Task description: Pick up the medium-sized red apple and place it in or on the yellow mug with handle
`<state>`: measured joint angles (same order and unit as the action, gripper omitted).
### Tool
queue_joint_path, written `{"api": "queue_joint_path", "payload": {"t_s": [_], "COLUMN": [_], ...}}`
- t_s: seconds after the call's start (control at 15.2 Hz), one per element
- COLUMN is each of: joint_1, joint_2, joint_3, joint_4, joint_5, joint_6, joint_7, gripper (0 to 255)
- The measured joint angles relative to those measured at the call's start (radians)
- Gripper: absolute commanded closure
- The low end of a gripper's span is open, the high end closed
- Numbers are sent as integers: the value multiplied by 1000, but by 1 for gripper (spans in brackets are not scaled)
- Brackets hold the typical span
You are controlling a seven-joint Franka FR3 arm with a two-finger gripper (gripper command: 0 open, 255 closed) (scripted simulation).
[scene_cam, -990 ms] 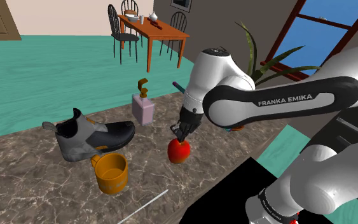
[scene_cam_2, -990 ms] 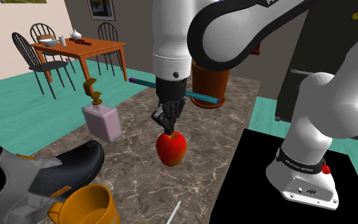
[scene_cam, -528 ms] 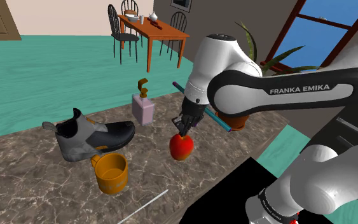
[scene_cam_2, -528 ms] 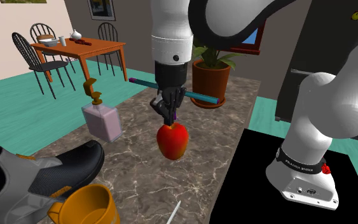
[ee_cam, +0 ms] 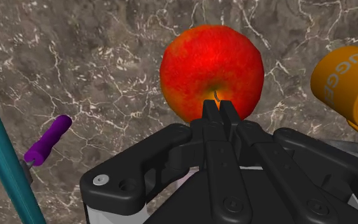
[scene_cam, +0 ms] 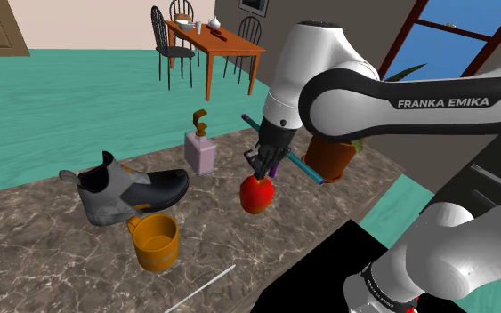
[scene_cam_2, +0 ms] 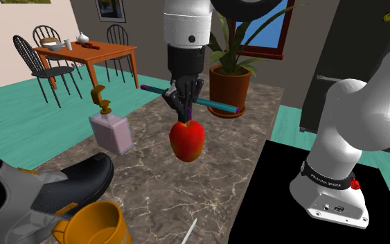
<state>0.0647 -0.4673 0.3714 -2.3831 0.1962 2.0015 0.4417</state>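
red with a yellow flush, the apple (scene_cam: 256, 193) hangs right under the black gripper (scene_cam: 260, 172). the two fingers are pinched together on its top at the stem dimple, so the fruit is gripped and seems to sit clear of the brown marbled counter (scene_cam: 61, 258). the apple is close to round. its only real axis runs through the stem, which stands near upright and points up into the claw, with the blossom end facing the counter. the relation that matters next is where the mug (scene_cam: 155, 240) lies. from the gripper it sits well apart toward the shoulder view's lower left, lower down, just in front of the grey and black shoe (scene_cam: 133, 191). in the wrist view the mug's orange-yellow wall shows off to one side of the fingers. the mug stands upright on the counter with its axis vertical and its mouth open to the ceiling. its handle (scene_cam: 133, 226) turns toward the shoe. the carry will likely be a sideways sweep over bare counter and then a straight descent onto the rim. the apple looks about as wide as the mouth, so it may rest on the mug rather than drop inside.
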Motion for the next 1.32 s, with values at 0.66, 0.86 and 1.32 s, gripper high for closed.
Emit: {"api": "queue_joint_path", "payload": {"t_s": [0.66,0.86,1.32], "joint_1": [-6,-8,-8], "joint_2": [-14,-15,106], "joint_3": [-18,-24,47], "joint_4": [127,165,344], "joint_5": [-12,-16,-40], "joint_6": [-141,-180,-232], "joint_7": [5,5,100], "gripper": [255,255,255]}}
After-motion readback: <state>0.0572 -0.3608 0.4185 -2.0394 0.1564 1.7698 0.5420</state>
